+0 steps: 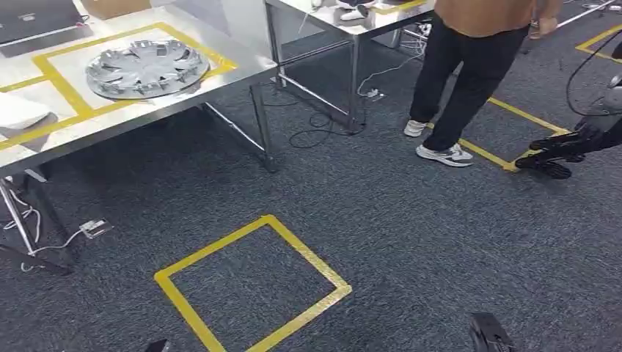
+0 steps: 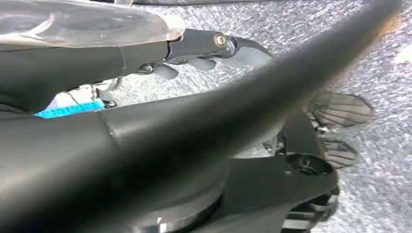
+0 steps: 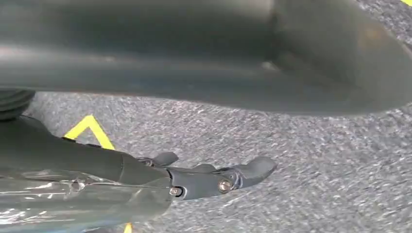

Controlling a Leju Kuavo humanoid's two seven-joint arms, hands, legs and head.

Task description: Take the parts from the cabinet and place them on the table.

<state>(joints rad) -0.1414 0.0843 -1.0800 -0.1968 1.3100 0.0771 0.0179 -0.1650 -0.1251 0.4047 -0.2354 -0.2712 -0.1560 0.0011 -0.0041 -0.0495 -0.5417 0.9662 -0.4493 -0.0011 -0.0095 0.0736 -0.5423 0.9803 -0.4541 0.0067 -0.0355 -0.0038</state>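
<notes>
A round silver plastic wheel cover (image 1: 147,67) is lying flat on the steel table (image 1: 132,117) at the upper left of the head view, sitting inside a rectangle of yellow tape (image 1: 64,86) marked on the tabletop. A pale flat object (image 1: 18,111) is resting on the same table nearer its left end, outside that rectangle; what it is cannot be told. A second steel table (image 1: 345,29) is standing behind, and a person in black trousers and white shoes (image 1: 458,81) is standing beside it on the grey carpet (image 1: 411,235). A yellow tape square (image 1: 253,286) is marking the carpet in the foreground, and cables with a power strip (image 1: 95,228) are trailing under the nearer table.

The left hand (image 2: 214,48) is hanging over the carpet in the left wrist view, its dark fingers (image 2: 243,48) lying extended with nothing held between them. The right hand (image 3: 214,179) is likewise hanging above the carpet in the right wrist view, its fingers (image 3: 252,170) stretched out and holding nothing, with a corner of yellow floor tape (image 3: 90,128) showing behind it.
</notes>
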